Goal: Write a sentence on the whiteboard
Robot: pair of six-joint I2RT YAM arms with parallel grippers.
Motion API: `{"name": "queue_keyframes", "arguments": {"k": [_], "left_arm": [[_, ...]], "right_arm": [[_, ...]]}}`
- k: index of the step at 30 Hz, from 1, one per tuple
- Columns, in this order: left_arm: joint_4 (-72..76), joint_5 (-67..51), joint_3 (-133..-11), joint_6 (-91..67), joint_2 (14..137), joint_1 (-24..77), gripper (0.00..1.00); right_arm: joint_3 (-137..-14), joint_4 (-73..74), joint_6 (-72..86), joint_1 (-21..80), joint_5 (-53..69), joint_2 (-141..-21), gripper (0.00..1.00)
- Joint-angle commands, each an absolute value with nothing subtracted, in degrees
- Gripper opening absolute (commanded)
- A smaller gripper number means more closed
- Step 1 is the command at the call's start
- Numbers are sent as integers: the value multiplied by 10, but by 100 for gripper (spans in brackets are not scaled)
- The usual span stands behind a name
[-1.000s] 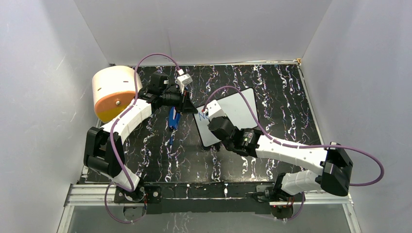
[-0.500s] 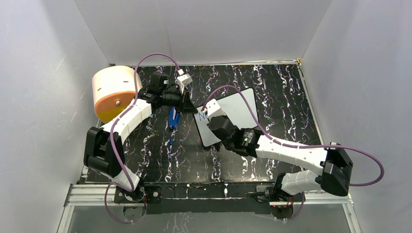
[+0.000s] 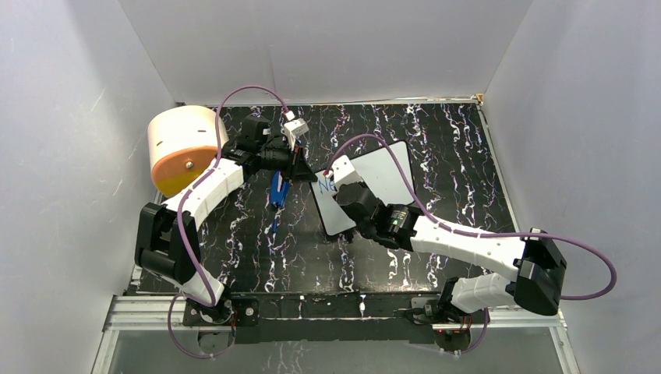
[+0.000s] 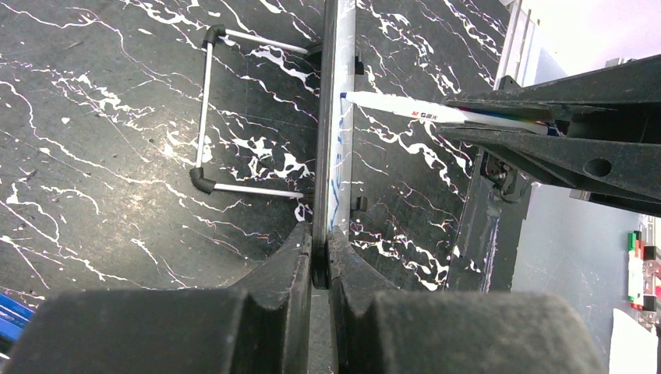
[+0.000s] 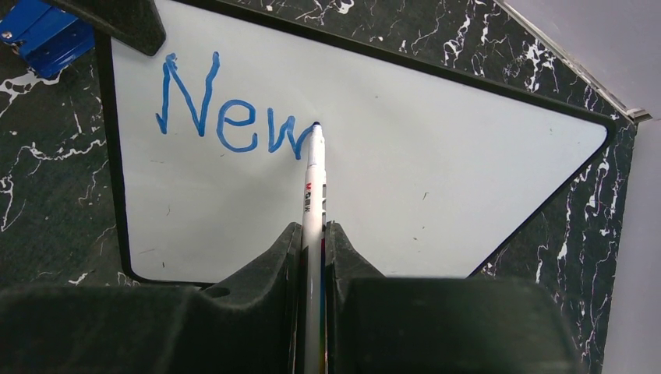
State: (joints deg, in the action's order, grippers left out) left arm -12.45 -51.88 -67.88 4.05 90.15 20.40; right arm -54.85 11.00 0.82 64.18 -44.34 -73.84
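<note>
Marker [image 5: 314, 187] farther along; whiteboard [image 5: 436, 179] beneath right claw [image 5: 313, 234]

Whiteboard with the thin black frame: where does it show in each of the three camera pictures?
Top external: the small black-framed white whiteboard lies slanted at centre.
Left wrist: edge-on, a vertical strip mid-frame.
Right wrist: fills the upper frame.
Shared landmark: the blue handwritten word "New" on it.
</note>
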Motion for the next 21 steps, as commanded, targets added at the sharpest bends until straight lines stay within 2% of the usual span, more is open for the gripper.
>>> {"name": "queue_keyframes", "arguments": {"k": [1, 21], "left_arm": [[-143, -527, -678, 61, 901, 208, 0], [-148, -513, -678, 63, 899, 209, 0]], "right_arm": [[-570, 64, 1, 633, -455, -728, 0], [-541, 103, 6, 626, -426, -669, 0]]}}
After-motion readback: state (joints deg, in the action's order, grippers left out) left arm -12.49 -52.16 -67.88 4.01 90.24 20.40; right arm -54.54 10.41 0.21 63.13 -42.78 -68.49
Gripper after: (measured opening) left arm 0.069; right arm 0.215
